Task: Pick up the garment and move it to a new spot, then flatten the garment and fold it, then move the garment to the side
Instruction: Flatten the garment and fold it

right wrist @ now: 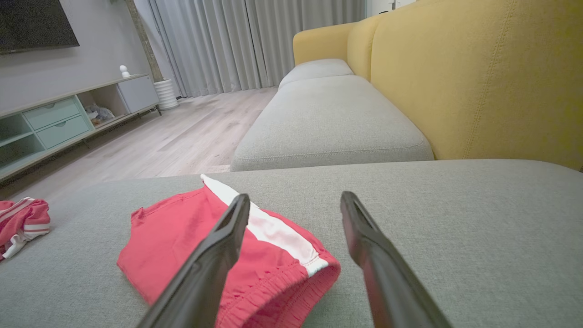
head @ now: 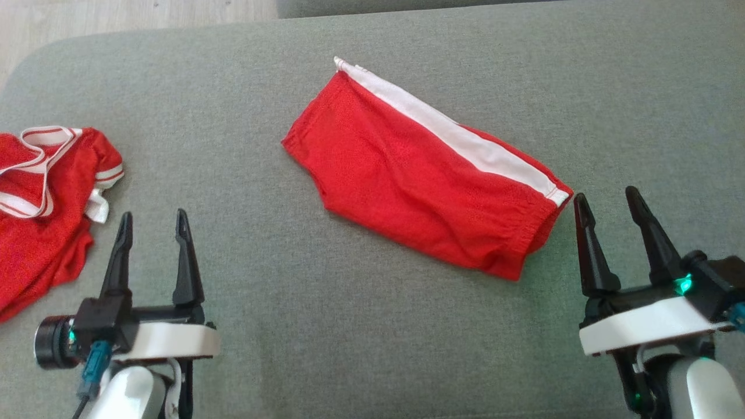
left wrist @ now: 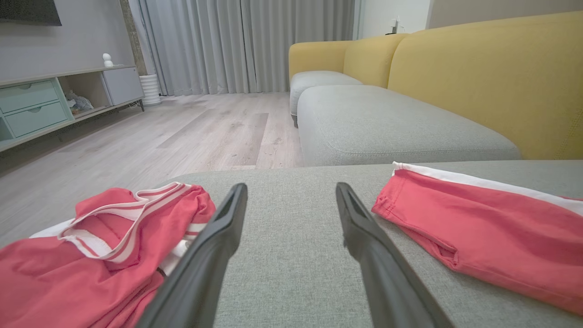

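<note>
- Red shorts [head: 425, 174] with a white side stripe, laid flat and slanted at the middle of the grey seat cushion [head: 262, 302], elastic waistband end toward the lower right.
- Right gripper [head: 606, 194] just beside that waistband end, fingers spread wide, nothing between them.
- Left gripper [head: 153, 214] low at the left, likewise spread and empty, over bare cushion.
- Crumpled red jersey [head: 46, 192] with white trim, bunched at the cushion's left edge, well apart from the shorts.
- Beyond, in the wrist views: yellow sofa back [right wrist: 478, 82], pale wood floor [left wrist: 182, 132], grey curtains [left wrist: 246, 41].
</note>
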{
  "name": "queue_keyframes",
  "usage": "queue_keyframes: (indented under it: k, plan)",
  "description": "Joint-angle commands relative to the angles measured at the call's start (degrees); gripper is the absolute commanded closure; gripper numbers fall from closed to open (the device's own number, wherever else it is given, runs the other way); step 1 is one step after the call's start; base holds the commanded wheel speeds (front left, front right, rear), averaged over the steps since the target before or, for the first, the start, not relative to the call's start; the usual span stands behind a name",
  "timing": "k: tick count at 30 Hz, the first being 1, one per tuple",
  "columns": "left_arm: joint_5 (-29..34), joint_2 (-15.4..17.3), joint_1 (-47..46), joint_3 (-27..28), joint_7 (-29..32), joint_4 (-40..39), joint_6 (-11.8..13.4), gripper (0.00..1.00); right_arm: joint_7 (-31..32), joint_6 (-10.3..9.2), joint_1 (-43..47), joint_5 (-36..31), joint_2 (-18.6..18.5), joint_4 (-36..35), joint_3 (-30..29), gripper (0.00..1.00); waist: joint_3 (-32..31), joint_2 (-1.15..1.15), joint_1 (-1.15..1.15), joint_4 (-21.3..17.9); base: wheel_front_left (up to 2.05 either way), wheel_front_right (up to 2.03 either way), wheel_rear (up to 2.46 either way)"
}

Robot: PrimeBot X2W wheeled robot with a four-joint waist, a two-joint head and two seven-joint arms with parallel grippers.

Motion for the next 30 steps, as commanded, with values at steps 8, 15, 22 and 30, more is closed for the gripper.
queue_keyframes:
  k: [8, 15, 22, 30]
  plan:
    - [-1.13, 1.8, -5.4, -0.49, 2.83, -0.79, -2.96, 0.0, 0.23, -0.04, -1.54, 0.65, -0.27, -3.21, 0.91, 0.0, 1.83, 0.0, 0.0, 0.35, 0.0, 0.0, 0.0]
    - [-2.39, -0.02, -22.79, -7.57, 15.79, 4.88, -12.48, 0.0, 0.82, -0.04, -3.78, 0.3, -0.27, -4.39, 0.78, 0.0, 7.02, 0.0, 0.0, -0.17, 0.0, 0.0, 0.0]
    - [-4.06, -3.39, -37.08, -12.29, 27.35, 17.42, -19.41, 0.0, 0.49, -0.04, -5.63, 0.93, -0.27, -4.07, 1.71, 0.0, 10.89, 0.0, 0.0, -2.41, 0.0, 0.0, 0.0]
    - [-3.24, -4.72, -46.54, -15.5, 33.59, 33.87, -21.95, 0.0, -0.54, -0.04, -6.48, 1.96, -0.27, -2.7, 1.9, 0.0, 12.75, 0.0, 0.0, -4.47, 0.0, 0.0, 0.0]
